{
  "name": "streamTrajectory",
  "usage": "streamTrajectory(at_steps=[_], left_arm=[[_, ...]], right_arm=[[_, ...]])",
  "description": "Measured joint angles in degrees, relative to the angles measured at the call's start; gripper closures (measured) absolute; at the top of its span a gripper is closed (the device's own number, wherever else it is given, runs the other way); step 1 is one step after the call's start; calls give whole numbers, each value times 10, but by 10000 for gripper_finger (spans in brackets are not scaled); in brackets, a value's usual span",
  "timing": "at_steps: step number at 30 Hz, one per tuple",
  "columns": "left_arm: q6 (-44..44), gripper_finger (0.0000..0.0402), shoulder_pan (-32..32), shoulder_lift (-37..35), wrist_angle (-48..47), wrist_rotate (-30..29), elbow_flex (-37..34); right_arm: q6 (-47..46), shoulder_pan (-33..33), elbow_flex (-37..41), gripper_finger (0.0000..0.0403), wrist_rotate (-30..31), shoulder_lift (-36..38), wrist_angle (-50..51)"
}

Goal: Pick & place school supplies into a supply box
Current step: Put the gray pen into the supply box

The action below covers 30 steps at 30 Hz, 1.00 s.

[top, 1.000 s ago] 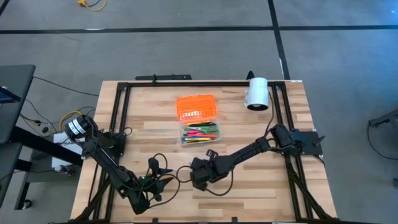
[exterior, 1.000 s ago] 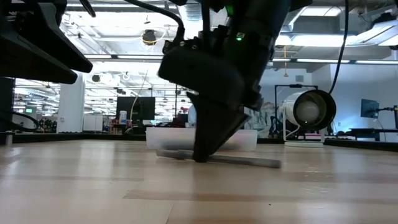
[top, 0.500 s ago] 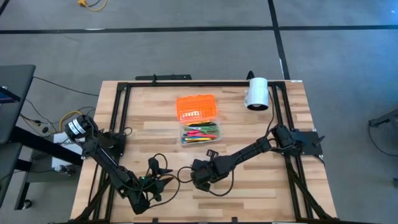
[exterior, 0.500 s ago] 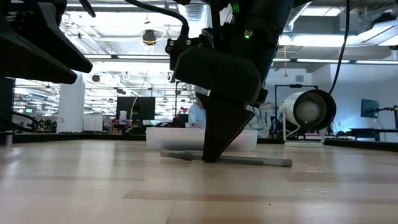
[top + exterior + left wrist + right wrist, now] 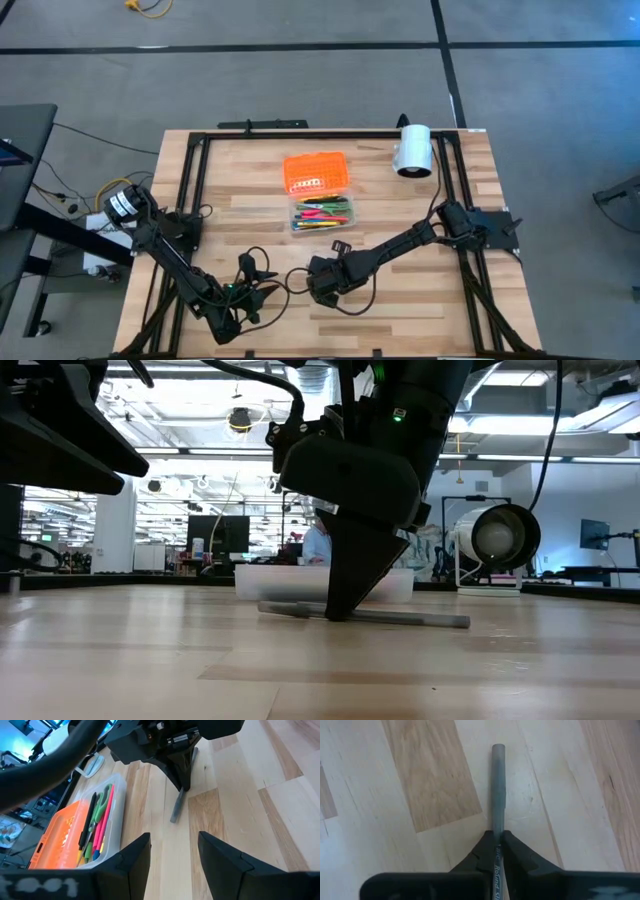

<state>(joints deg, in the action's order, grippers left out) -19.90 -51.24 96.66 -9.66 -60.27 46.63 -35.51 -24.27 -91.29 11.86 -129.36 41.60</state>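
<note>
A grey pen (image 5: 498, 785) lies on the wooden table, near its front and about midway across. My right gripper (image 5: 498, 845) stands over the pen, shut on it, and shows in the low view as a dark wedge (image 5: 338, 610). My left gripper (image 5: 172, 865) waits open just left of it, low over the table, with nothing between its fingers. The supply box (image 5: 321, 215) is a clear case holding coloured pens and green scissors. It sits at mid-table with its orange lid (image 5: 318, 172) lying beside it on the far side. My right gripper pinches the pen's barrel (image 5: 498, 827) between its two fingertips, a little off the pen's middle. The fingers come steeply from above and lie across the pen. The pen (image 5: 420, 619) lies flat on the table, sticking out to both sides of the fingers.
A white cylinder (image 5: 413, 150) lies at the far right of the table. A black frame (image 5: 195, 170) runs along the table's edges. Cables (image 5: 290, 275) loop between the two grippers near the front edge.
My right gripper has turned slightly about its own axis over the pen. The pen has slid a little along the table toward the right edge and still lies flat.
</note>
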Motion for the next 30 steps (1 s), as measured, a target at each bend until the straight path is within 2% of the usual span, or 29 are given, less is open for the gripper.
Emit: streamTrajectory(at_steps=[18, 25, 30], left_arm=[[0, 244, 0, 0, -1, 0, 0], [0, 244, 0, 0, -2, 0, 0], [0, 244, 0, 0, -2, 0, 0]], right_arm=[[23, -2, 0, 399, 12, 0, -3], [60, -18, -54, 401, 53, -9, 48], [63, -24, -84, 401, 54, -12, 103]])
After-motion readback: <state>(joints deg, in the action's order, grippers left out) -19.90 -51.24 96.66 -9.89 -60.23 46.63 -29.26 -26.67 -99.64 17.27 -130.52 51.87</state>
